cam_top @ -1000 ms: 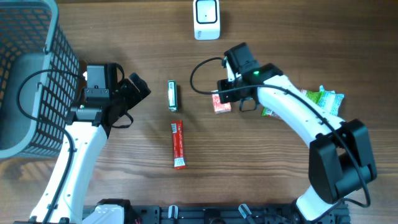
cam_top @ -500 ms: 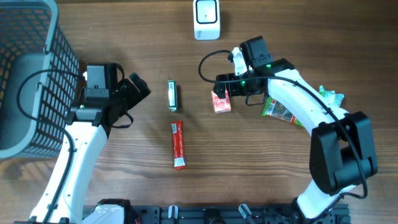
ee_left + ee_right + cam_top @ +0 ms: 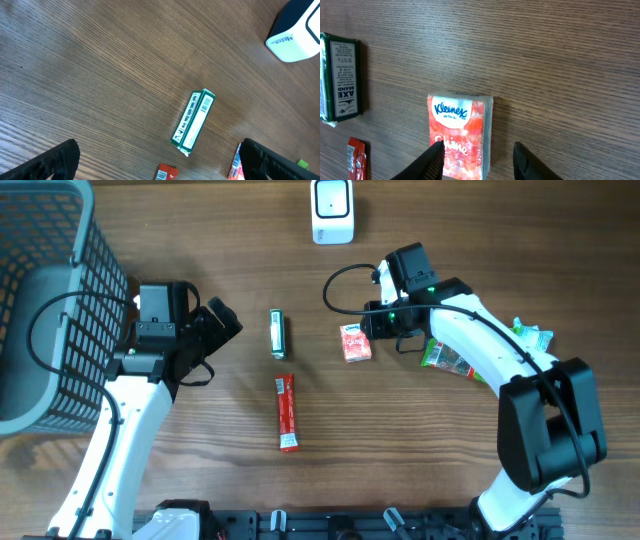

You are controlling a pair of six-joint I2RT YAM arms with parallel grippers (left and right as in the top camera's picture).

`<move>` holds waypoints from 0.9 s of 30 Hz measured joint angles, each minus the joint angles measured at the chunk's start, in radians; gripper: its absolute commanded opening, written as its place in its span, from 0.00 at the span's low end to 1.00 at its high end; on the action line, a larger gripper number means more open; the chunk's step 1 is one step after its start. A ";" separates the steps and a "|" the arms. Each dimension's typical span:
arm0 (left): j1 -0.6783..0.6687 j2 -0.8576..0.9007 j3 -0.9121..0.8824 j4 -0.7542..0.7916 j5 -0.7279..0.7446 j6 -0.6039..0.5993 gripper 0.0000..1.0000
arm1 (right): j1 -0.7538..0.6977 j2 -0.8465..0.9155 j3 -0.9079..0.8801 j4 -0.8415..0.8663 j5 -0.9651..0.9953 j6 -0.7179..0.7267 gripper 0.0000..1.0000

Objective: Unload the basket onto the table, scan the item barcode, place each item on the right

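Since the pack (image 3: 460,131) lies flat on the table (image 3: 440,480) directly under the right pincer (image 3: 478,151) and not in its grasp, you have a pickup to make before any scanning. The jaws stand part open. One finger (image 3: 434,156) hangs over the pack's printed face, and the other sits clear beyond its long edge. I judge that off centre, so shift sideways until the pack sits between both fingers, then come down and close across its narrow width. It looks soft, so squeeze only enough to lift it.

No barcode shows on the upper face, so it is probably underneath. Expect to turn the pack toward the scanner (image 3: 332,210), which stands well beyond the fingertips, on the side away from the arm bases.

The left pincer (image 3: 159,152) is wide open and holds nothing, well apart from the right one and near the basket (image 3: 40,310). Between the two pincers lie a green box (image 3: 277,333) and a red stick (image 3: 286,412). Green packets (image 3: 525,338) lie behind the right pincer, by its arm.

The wood table looks smooth, so a nudged pack may slide. Nothing of the room shows beyond it.
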 measured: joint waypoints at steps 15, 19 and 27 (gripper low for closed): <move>0.000 0.000 0.000 0.000 0.000 0.000 1.00 | 0.000 0.003 -0.134 0.163 -0.063 0.035 0.33; 0.000 0.000 0.000 0.000 0.000 0.000 1.00 | 0.000 0.004 -0.138 0.170 -0.073 0.035 0.32; 0.000 0.000 0.000 0.000 0.000 0.000 1.00 | 0.000 0.018 -0.140 0.172 -0.077 0.035 0.31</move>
